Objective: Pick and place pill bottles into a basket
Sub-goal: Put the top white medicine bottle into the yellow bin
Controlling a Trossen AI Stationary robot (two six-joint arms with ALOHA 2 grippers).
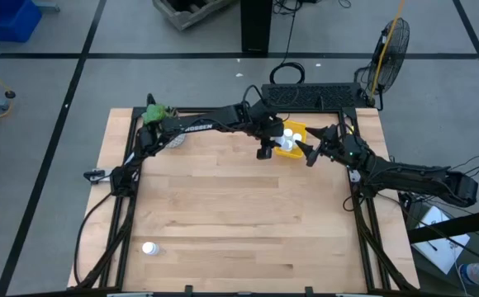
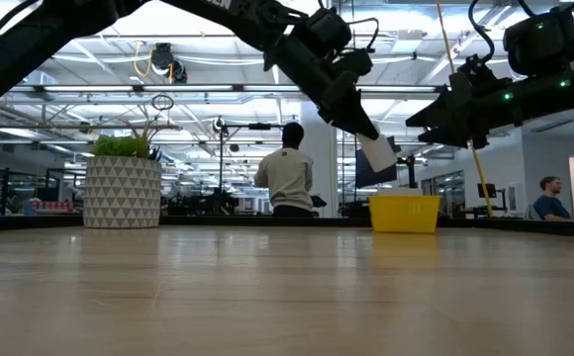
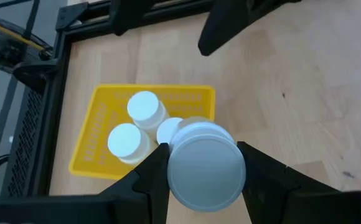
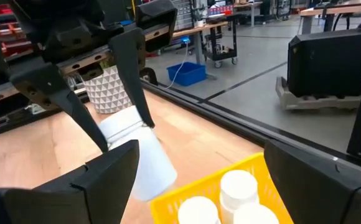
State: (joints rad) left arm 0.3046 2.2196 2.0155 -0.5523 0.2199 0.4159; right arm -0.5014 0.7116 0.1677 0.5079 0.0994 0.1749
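Note:
The yellow basket (image 1: 297, 130) sits at the table's far right and holds three white pill bottles (image 3: 144, 107), (image 3: 126, 140), (image 3: 167, 129). My left gripper (image 1: 277, 142) hangs over the basket's (image 2: 404, 213) left edge, shut on another pill bottle (image 2: 377, 153). My right gripper (image 1: 310, 153) stands open just right of the basket, higher than it, with nothing between its fingers (image 4: 115, 171). One more pill bottle (image 1: 149, 247) stands alone at the table's near left. My left gripper pinches the bottle's upper body (image 4: 121, 124) between its two fingers (image 3: 152, 171), one on each side. The fingers slant down from the table's left and lie along the bottle. The bottle sticks out past the fingertips, tilted, its lower end (image 2: 381, 163) clear above the basket.
A white patterned pot with a green plant (image 1: 157, 115) stands at the far left corner. A dark frame (image 1: 363, 206) runs along the table's edges. Bare wood (image 1: 239, 223) fills the middle and the near side. People (image 2: 287, 173) are in the room beyond.

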